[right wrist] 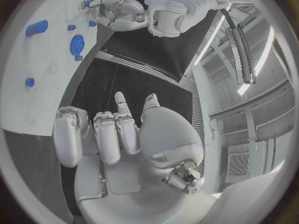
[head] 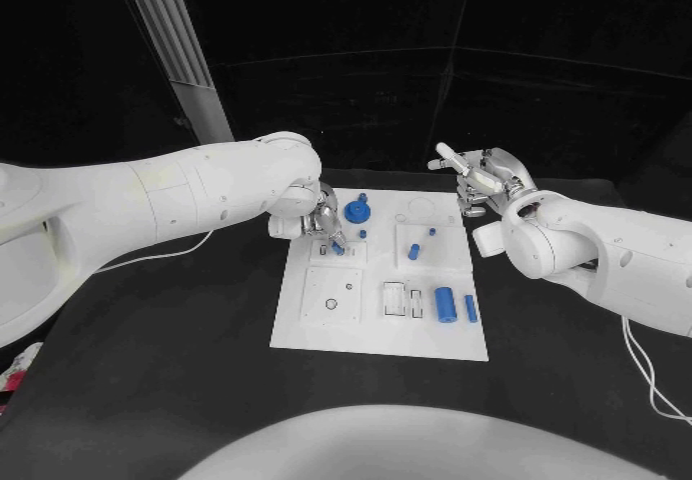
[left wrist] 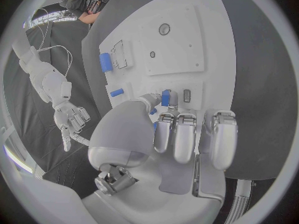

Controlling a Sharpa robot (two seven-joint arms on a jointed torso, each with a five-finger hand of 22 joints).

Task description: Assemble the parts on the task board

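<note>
The white task board [head: 378,325] lies in the middle of the black table. My left hand [head: 320,215] hovers over its far left corner and pinches a small blue part [left wrist: 166,97] between thumb and a finger, just above a slot in the board [left wrist: 187,95]. A blue gear [head: 358,211], a short blue cylinder [head: 413,251] and a small peg [head: 431,231] stand on the far half. Two longer blue parts [head: 446,299] lie near the right edge. My right hand [head: 483,180] is raised beyond the board's far right corner, fingers apart, holding nothing.
Black tabletop [head: 173,340] surrounds the board on all sides. A pale post [head: 188,70] stands behind the table at the far left. A thin white cable [head: 642,370] trails over the table beside my right arm.
</note>
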